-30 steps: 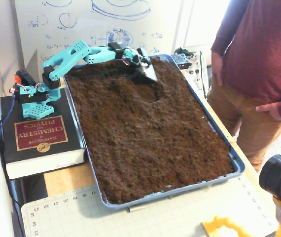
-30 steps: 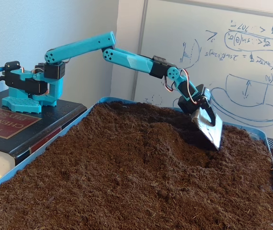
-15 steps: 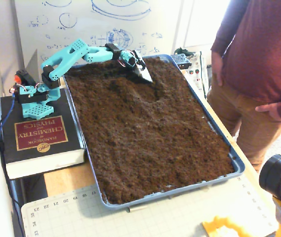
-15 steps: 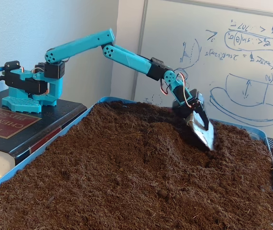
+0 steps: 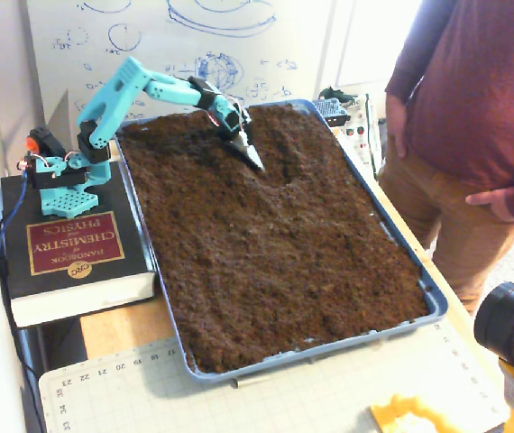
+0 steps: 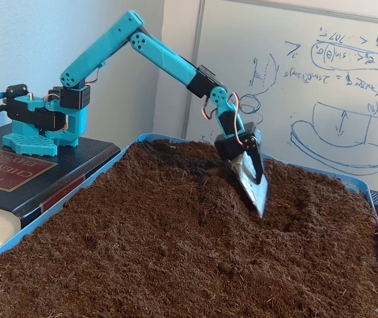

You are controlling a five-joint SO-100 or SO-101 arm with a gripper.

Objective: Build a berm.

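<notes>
Honestly, from a fixed view up high, the berm [image 5: 210, 149] is just a low hump at the tray's [image 5: 435, 304] far end. It looks loose and crumbly: push it, don't pinch. The book [image 5: 75, 244] reads "Handbook of Chemistry and Physics". In the low fixed view the scoop [image 6: 253, 180] digs beside the berm [image 6: 189, 175]; can't tell about the jaws.

Table [image 5: 122, 329] under tray [image 5: 433, 302], book [image 5: 72, 253], mat [image 5: 284, 397]
</notes>
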